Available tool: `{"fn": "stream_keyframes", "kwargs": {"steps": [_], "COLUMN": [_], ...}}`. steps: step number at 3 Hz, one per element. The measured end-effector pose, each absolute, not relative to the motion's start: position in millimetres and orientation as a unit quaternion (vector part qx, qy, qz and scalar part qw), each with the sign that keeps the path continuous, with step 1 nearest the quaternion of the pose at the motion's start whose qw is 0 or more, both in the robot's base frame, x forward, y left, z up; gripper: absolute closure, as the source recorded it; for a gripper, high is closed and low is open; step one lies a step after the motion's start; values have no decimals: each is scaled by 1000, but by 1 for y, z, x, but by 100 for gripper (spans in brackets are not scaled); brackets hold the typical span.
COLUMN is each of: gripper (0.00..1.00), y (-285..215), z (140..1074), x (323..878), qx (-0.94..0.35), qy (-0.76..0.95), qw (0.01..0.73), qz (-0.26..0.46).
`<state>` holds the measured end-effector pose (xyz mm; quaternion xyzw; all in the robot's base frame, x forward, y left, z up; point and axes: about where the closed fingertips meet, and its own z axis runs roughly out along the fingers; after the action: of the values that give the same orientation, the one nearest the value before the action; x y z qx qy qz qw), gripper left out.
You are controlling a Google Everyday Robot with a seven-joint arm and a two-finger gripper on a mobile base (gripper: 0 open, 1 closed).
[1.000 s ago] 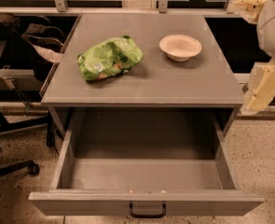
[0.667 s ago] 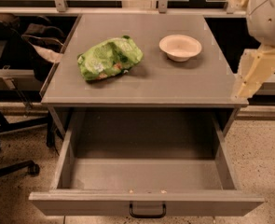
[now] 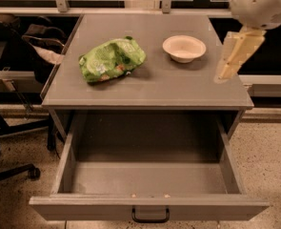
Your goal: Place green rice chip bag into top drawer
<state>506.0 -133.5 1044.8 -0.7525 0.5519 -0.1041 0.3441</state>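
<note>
Green foil rice chip bag (image 3: 112, 59): grey worktop (image 3: 178, 87), 10 o'clock. Cream round bowl (image 3: 184, 47): 1 o'clock. Grey metal top drawer (image 3: 149, 178): pulled out, 6 o'clock. Cream gripper (image 3: 235, 56): 2 o'clock; grip state can't tell.

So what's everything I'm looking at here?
green rice chip bag: one, bright green, left side of the cabinet top
bowl: one, cream, right of the bag
cabinet: one, grey, centre
top drawer: one, grey, pulled open under the top, dark handle
office chair: one, black, far left
arm: one, white, top right
gripper: one, cream, over the cabinet's right edge, far from the bag
</note>
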Motion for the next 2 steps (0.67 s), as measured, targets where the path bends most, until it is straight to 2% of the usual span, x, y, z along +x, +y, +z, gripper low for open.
{"fn": "stream_keyframes", "kwargs": {"steps": [2], "gripper": [0], "y": [-82], "z": [1025], "x": [545], "qx": [-784], "qy": [508], "qw": [350], "qz": [-61]}}
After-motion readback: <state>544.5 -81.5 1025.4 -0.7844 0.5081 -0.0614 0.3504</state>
